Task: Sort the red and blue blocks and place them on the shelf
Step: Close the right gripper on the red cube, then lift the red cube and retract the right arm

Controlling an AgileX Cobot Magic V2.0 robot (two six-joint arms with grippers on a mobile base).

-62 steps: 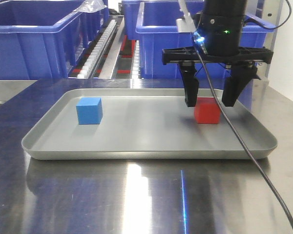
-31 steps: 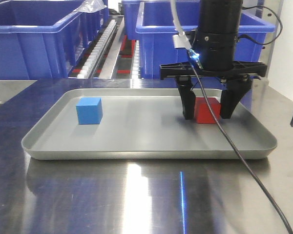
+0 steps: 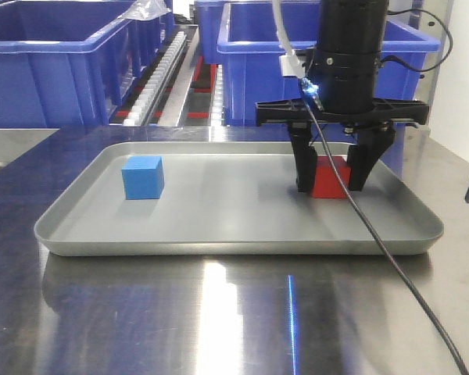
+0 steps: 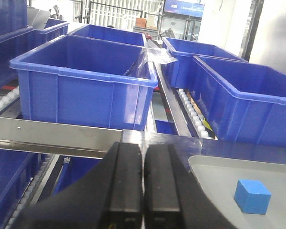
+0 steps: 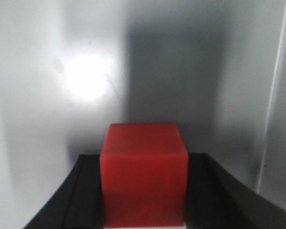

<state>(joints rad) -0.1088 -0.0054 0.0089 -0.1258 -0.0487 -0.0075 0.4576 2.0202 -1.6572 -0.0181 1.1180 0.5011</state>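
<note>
Your right claw (image 3: pixel 329 186) hangs straight down over the right end of the tray (image 3: pixel 234 244), gripping the red block (image 3: pixel 326 184), which rests on the tray floor (the wrist view shows both fingers (image 5: pixel 81 191) flush against its sides). The blue block (image 3: pixel 143 177) sits at the tray's left end. Only the left wrist view shows your left claw (image 4: pixel 143 191), pinched together on nothing, beside the tray's corner.

Black left hand (image 4: pixel 143 151), fingers together, sits bottom centre. A small bright blue cube (image 4: pixel 252 195) lies lower right in a shallow grey tray (image 4: pixel 214 171).
</note>
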